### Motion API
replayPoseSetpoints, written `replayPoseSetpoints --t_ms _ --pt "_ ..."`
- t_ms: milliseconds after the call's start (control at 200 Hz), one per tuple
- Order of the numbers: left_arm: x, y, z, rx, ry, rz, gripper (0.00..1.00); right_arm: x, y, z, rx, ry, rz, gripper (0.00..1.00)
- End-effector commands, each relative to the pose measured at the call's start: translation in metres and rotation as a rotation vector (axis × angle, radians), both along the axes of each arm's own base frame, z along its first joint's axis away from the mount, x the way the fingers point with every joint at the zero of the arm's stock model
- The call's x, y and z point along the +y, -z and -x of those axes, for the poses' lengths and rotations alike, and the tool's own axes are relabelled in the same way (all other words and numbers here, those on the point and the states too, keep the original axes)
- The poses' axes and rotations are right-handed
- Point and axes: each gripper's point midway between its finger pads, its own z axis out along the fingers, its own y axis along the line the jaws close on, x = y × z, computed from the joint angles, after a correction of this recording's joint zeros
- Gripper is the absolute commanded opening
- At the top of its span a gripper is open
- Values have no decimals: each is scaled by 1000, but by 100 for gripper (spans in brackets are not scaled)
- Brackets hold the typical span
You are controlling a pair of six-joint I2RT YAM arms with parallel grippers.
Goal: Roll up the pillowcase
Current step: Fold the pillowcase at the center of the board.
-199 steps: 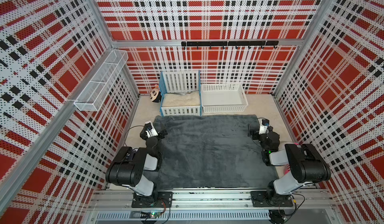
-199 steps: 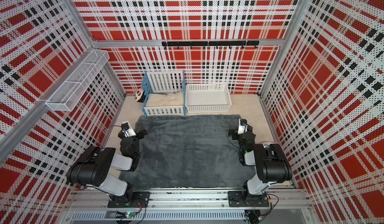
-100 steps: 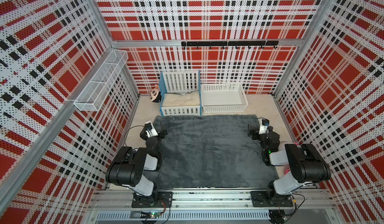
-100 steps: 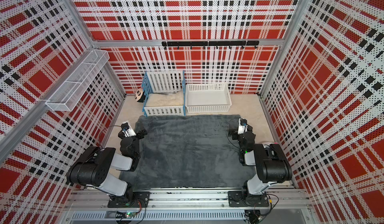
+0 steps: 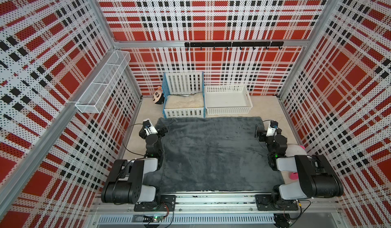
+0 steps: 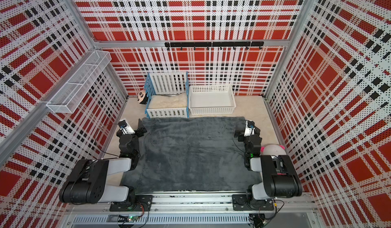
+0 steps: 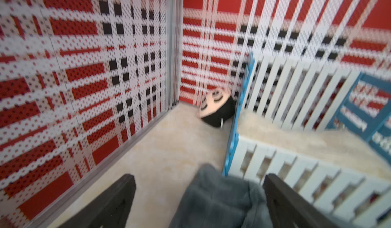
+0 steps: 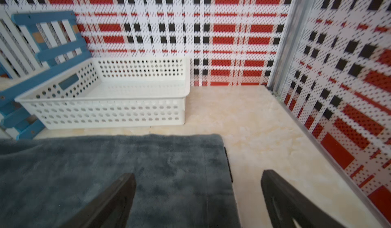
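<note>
evidently left end effector (image 7: 198, 197) and right end effector (image 8: 197, 197) gape wide, empty, over pillowcase (image 5: 211, 153) corners.

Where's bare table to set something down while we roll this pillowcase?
Bare: far right corner, between white basket, right wall and pillowcase; far left patch between doll head, left wall and pillowcase. Crowded: crib and basket line the far edge; plush toy by right arm.

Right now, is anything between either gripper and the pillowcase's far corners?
Nothing visible. The left gripper is open above a far corner of the pillowcase; the right gripper is open astride the cloth's edge near the other far corner. The slatted crate and white basket sit just past the far edge, not in between.
</note>
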Motion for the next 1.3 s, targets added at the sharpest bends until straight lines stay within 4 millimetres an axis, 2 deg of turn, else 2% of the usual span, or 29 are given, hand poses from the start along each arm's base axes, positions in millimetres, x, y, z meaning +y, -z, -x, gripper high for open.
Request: replayPoseSetpoints --t_ms 0,80,180,276,311,316,321,331,406,476,606,722,832,1047,1162,1298 --pt "23 1 -5 101 -99 183 99 -23 -30 -2 1 135 -175 100" --pt "31 1 -16 142 -73 303 99 -34 -44 -8 26 210 -385 100" --pt "36 12 -34 158 25 452 100 -29 -58 -31 59 162 -494 100" --pt "46 28 -50 206 34 494 89 -31 -78 -54 30 156 -494 100" --pt "48 35 -57 238 34 490 84 -32 -76 -60 45 160 -494 100" --pt "48 37 -57 242 33 488 84 -28 -63 -59 101 151 -501 100" --pt "48 38 -58 249 31 486 83 -16 -58 -60 142 91 -502 100" --pt "49 38 -61 254 30 482 83 -7 -52 -60 178 45 -506 100" --pt "52 51 -78 317 34 464 81 2 -49 -67 213 6 -515 100" --pt "56 63 -96 366 53 463 74 7 -46 -71 228 -5 -504 100" --pt "61 92 -131 445 118 494 56 17 -38 -74 278 -18 -495 100" --pt "62 115 -156 508 155 484 51 21 -35 -75 308 -21 -450 100" --pt "58 138 -172 584 171 471 51 20 -33 -76 323 -10 -437 100" --pt "34 169 -188 675 210 462 51 19 -22 -80 368 13 -430 100" --pt "28 187 -186 739 234 448 47 18 -17 -83 385 21 -431 100" --pt "23 193 -179 769 255 449 46 17 -16 -85 388 28 -428 100"
